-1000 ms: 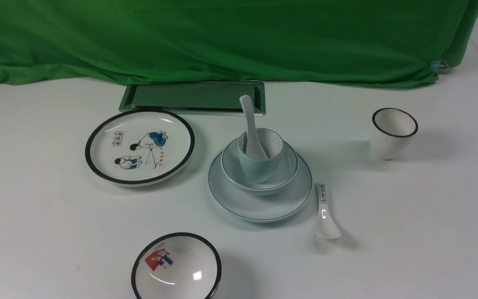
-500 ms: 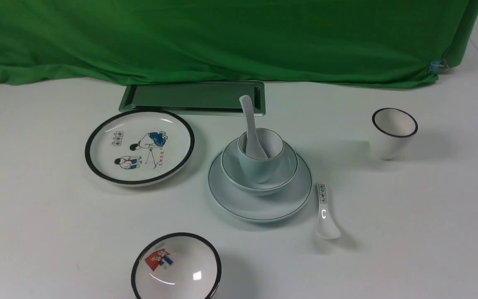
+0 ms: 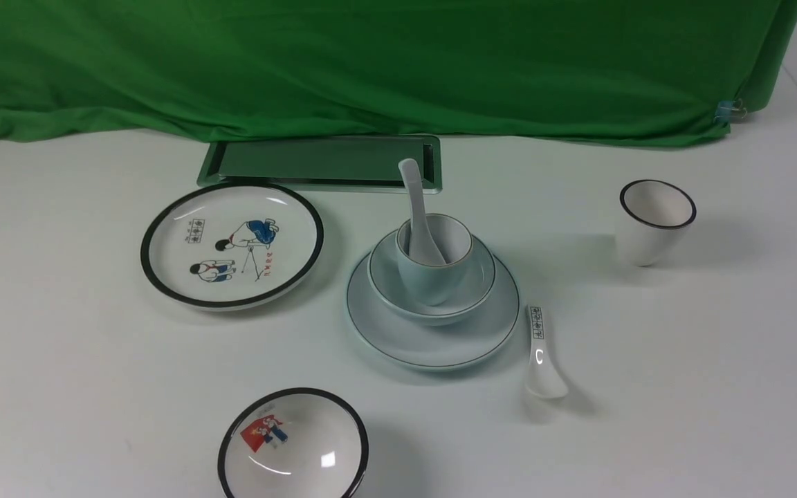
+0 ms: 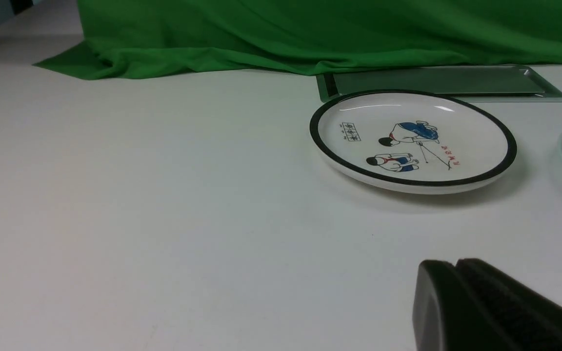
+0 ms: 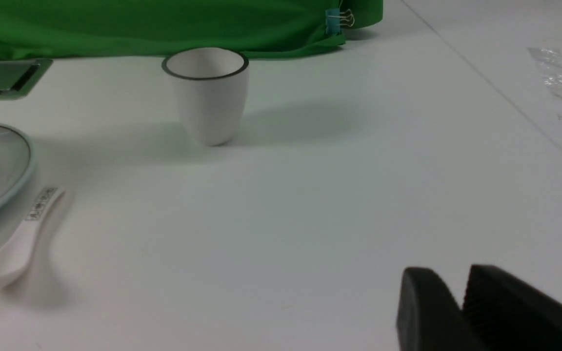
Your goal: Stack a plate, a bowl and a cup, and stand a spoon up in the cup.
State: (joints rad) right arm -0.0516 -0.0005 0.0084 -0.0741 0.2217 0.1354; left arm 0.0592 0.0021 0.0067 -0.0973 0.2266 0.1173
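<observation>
Stack complete: spoon [image 3: 418,207] upright in cup [image 3: 435,266], on bowl [image 3: 471,294] and plate [image 3: 433,342]; left claw [image 4: 456,292] closed and right claw [image 5: 459,304] part open, both empty, should stay low and well apart.

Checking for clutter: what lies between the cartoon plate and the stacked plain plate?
Nothing: in the front view, only bare white table separates the cartoon plate from the plate.

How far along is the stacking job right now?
It looks finished: the bowl sits on the plate, the cup in the bowl, and the spoon stands in the cup. Nothing is in hand; the left claw holds nothing. Nothing appears left.
</observation>
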